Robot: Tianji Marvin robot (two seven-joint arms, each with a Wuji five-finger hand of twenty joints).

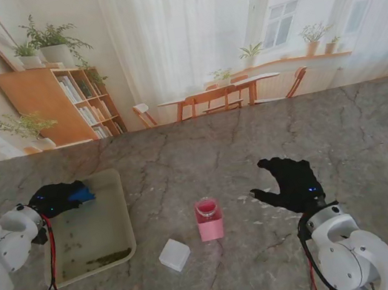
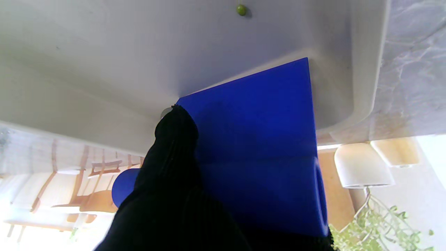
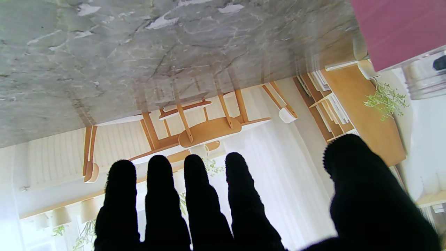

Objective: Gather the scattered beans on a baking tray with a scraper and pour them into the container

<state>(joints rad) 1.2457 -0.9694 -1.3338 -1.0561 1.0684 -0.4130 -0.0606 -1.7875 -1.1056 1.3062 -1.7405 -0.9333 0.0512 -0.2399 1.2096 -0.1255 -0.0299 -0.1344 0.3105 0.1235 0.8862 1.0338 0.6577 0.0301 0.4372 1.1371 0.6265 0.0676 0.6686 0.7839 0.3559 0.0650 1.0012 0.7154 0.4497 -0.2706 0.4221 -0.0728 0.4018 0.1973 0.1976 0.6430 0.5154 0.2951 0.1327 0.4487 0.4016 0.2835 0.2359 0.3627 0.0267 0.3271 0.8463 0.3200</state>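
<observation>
A cream baking tray [image 1: 122,225] lies on the marble table at my left. Dark beans [image 1: 105,260] sit gathered along its near edge. My left hand [image 1: 57,198] is shut on a blue scraper [image 1: 81,194] at the tray's far end. In the left wrist view the scraper's blade [image 2: 258,122] touches the tray floor [image 2: 104,52] by a corner, with a single green bean [image 2: 241,9] lying past it. A pink container [image 1: 209,219] stands mid-table, seen also as a pink wall [image 3: 400,28]. My right hand [image 1: 291,182] hovers open to its right, fingers [image 3: 198,195] spread.
A small white square lid [image 1: 174,254] lies on the table between the tray and the pink container, nearer to me. A red cable [image 1: 56,289] hangs from my left wrist. Marble table [image 1: 290,135] stretches beyond both hands.
</observation>
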